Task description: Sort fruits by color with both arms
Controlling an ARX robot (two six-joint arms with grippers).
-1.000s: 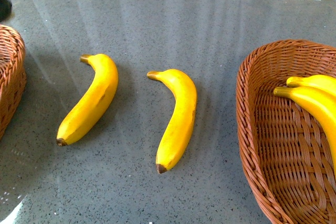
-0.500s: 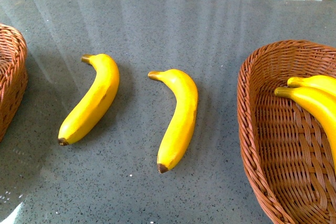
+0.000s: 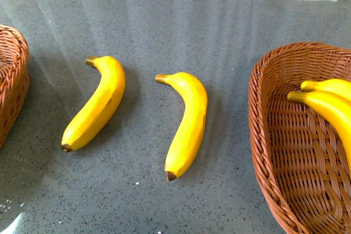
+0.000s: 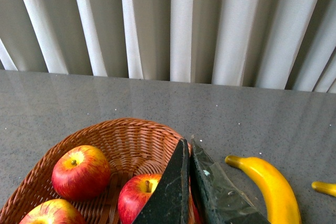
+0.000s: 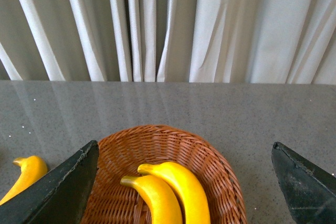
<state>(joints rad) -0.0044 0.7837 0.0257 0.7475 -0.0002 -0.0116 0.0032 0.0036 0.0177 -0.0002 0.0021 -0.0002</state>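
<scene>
Since a second ago a dark arm has left the desk's (image 3: 164, 26) far-left corner; left gripper (image 4: 188, 192) pinched together, right gripper (image 5: 184, 144) spread wide, two bananas (image 3: 96, 105) (image 3: 188, 124) lie mid-desk (glossy, stiff, probably slippery, so grip the thick middle).

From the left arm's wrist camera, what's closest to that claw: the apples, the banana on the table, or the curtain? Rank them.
1. Red apple partly behind the left gripper, in the basket.
2. Banana on the table beside the basket, and the second apple farther along the basket: too close to call.
3. Curtain, beyond the table's far edge.
</scene>
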